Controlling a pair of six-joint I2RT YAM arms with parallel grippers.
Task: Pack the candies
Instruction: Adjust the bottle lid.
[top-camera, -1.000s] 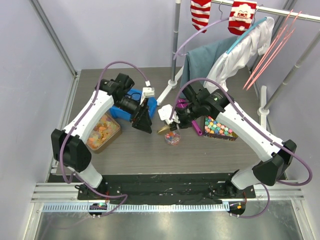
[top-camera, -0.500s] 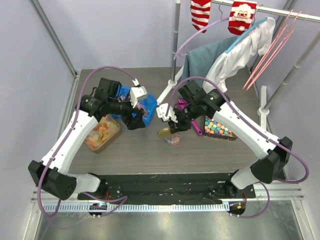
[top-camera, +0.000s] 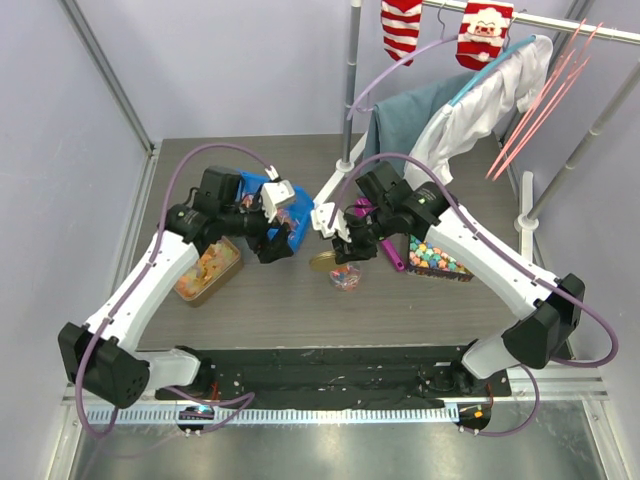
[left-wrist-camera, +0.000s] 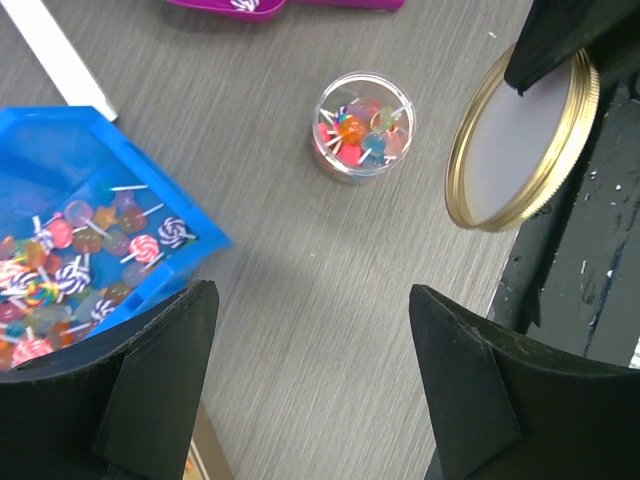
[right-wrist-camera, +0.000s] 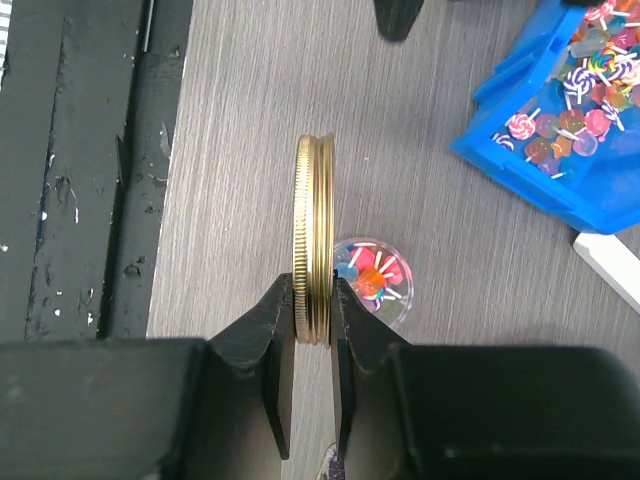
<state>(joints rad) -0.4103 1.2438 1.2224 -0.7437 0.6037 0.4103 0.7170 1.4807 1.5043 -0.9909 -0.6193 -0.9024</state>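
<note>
The candies are tiny lollipops, red, pink, blue and yellow. Some lie in a small clear jar (top-camera: 347, 278) on the table, also in the left wrist view (left-wrist-camera: 363, 125) and the right wrist view (right-wrist-camera: 372, 283). More fill a blue bin (top-camera: 265, 188) (left-wrist-camera: 60, 250) (right-wrist-camera: 560, 120). My right gripper (top-camera: 340, 250) (right-wrist-camera: 314, 285) is shut on a gold lid (right-wrist-camera: 314, 230) (left-wrist-camera: 520, 140), held on edge just left of the jar. My left gripper (top-camera: 272, 245) (left-wrist-camera: 310, 290) is open and empty, above bare table between the bin and the jar.
A purple scoop (top-camera: 392, 255) lies right of the jar. A tray of pastel star-shaped sweets (top-camera: 438, 257) sits at the right. A tub of orange gummies (top-camera: 205, 265) sits at the left. A clothes rack (top-camera: 352, 90) stands behind. A black mat (top-camera: 330, 360) lines the near edge.
My left arm has swung its elbow to the left and its gripper has drawn back toward the blue bin. My right gripper has stayed almost in place with the lid.
</note>
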